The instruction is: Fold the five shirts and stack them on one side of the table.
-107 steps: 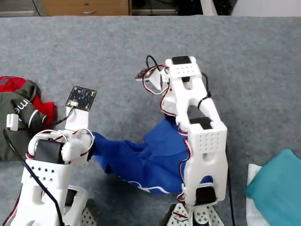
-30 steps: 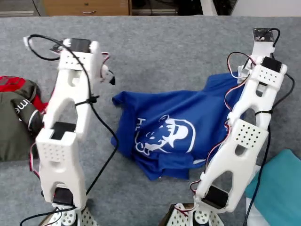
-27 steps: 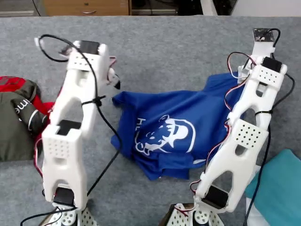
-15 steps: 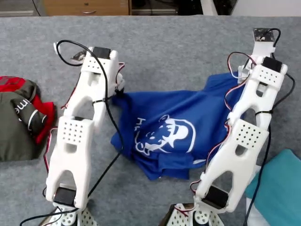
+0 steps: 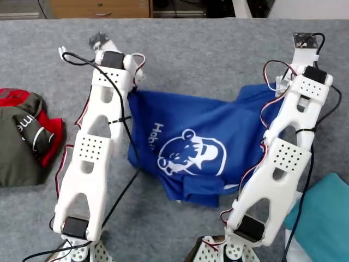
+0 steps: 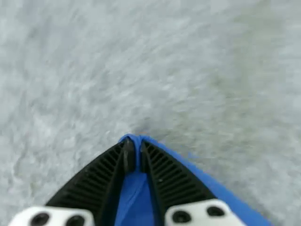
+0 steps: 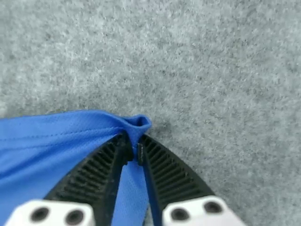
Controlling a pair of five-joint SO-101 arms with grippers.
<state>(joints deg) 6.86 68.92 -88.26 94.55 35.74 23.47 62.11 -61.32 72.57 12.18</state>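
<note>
Now: blue shirt (image 5: 191, 150) spread mid-way across the table (image 5: 218, 54), near hem bunched | left tool (image 6: 133, 145) pinched shut on one far corner, right tool (image 7: 136, 142) likewise on the other | next: draw corners apart evenly, kept low — flatten it before any fold.

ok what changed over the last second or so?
The left gripper swung in from the left, shut on the left corner of the blue shirt and pulled it away from the arm bases, spreading that side flatter. The right gripper stayed shut on the shirt's other far corner, arm unmoved. The olive and red pile and the teal cloth kept their places.
</note>
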